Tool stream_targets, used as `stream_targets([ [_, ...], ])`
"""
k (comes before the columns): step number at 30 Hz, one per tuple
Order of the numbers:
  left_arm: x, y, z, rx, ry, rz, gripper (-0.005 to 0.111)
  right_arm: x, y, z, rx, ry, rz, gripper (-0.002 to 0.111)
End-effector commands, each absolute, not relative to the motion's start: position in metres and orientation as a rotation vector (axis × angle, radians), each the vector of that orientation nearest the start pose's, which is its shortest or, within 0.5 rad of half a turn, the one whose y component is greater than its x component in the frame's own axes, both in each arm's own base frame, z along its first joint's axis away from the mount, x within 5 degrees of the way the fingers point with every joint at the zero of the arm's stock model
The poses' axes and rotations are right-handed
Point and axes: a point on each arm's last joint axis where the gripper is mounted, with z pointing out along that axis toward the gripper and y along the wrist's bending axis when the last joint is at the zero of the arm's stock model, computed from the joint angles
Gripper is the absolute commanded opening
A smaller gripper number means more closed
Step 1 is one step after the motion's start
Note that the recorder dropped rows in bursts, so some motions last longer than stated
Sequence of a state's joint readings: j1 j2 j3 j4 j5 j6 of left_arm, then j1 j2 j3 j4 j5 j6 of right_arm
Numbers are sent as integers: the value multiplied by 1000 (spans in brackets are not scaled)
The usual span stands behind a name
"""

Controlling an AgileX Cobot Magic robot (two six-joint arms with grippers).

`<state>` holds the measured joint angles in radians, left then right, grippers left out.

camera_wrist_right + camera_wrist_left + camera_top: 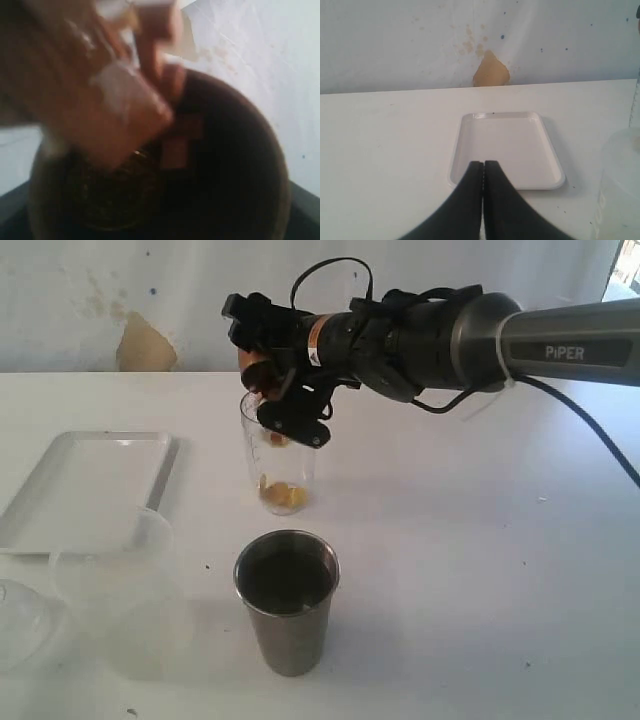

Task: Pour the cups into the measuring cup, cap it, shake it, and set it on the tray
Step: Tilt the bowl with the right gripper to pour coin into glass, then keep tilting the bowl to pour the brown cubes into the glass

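Exterior view: I see a white tabletop [480, 570], a stained wall [80, 300], my right tool [268, 375] clamping the wooden cup [260, 370] tilted over the upright measuring cup [280, 465]; left wrist view: my left tool [483, 167] pinched closed near the flat tray [505, 145]; right wrist view: that cup's bowl, blurred.

frosted container [120, 600]: upright on white table [480, 570] | clear lid [20, 625]: just beside it | wall [100, 290]: tan patch [143, 345]

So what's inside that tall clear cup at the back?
A few yellow-orange pieces lie at the bottom of the measuring cup. Its mouth is hidden by the right gripper and the tilted brown wooden cup.
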<state>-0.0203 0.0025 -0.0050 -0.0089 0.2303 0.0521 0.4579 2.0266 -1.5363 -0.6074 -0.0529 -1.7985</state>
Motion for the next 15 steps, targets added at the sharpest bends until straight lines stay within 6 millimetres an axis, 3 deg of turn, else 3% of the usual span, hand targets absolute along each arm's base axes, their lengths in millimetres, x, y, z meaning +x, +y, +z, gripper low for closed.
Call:
stream_targets([
  [1, 55, -1, 192, 58, 1715, 14, 1, 433, 210, 255, -2127, 296, -1224, 0],
  [11, 55, -1, 192, 58, 1715, 14, 1, 433, 210, 255, -2126, 291, -1227, 0],
  [15, 55, -1, 192, 58, 1715, 14, 1, 437, 202, 254, -2066, 467, -1148, 0],
])
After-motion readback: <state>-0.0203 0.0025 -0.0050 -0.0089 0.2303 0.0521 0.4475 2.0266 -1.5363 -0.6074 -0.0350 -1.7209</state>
